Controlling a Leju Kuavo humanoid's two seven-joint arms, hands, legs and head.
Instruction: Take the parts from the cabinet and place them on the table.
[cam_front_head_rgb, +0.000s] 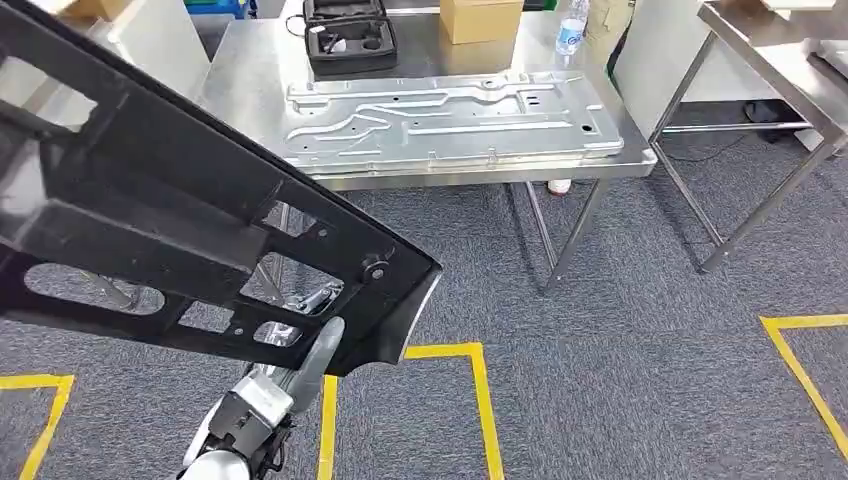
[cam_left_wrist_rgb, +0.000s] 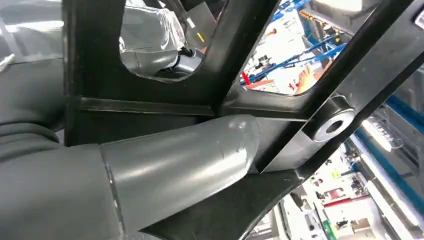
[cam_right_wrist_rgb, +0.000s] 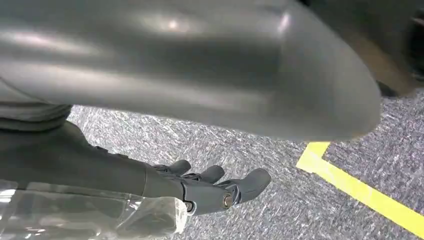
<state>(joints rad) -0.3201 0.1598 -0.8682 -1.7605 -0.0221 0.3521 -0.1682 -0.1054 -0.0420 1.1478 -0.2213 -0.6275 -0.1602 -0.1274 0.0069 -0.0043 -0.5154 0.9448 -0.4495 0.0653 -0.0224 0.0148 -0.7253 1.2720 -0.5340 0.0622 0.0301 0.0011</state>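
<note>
Black and rigid, the plastic panel (cam_front_head_rgb: 170, 220) fills the left half of the head view, a large flat part with ribs and cut-out openings, tilted so that its rounded corner points down toward the floor. The left hand (cam_front_head_rgb: 318, 348) grips it at that lower corner: a grey finger shows against the panel's near edge, and the silver left arm (cam_front_head_rgb: 240, 420) rises to it from below. In the left wrist view the thick grey thumb (cam_left_wrist_rgb: 180, 160) presses flat against a rib of the panel, just beside a round boss with a hole (cam_left_wrist_rgb: 332, 125), so the hand is clamped on the part.

Beyond the left hand, and well apart from the panel, stands the steel tabletop (cam_front_head_rgb: 250, 80). A stamped sheet-metal plate (cam_front_head_rgb: 450, 122) lies flat on it, with an open black case (cam_front_head_rgb: 350, 35) and a cardboard box (cam_front_head_rgb: 480, 18) behind the plate and a water bottle (cam_front_head_rgb: 570, 32) near the far right corner. Yellow tape lines (cam_front_head_rgb: 480, 390) mark the grey carpet (cam_front_head_rgb: 620, 330) to the right of the hand.

The right hand (cam_right_wrist_rgb: 220, 187), seen in the right wrist view, hangs over the carpet with its dark fingers (cam_right_wrist_rgb: 252, 180) loosely extended and apart, holding nothing, a strip of yellow tape (cam_right_wrist_rgb: 365, 197) nearby on the floor.
</note>
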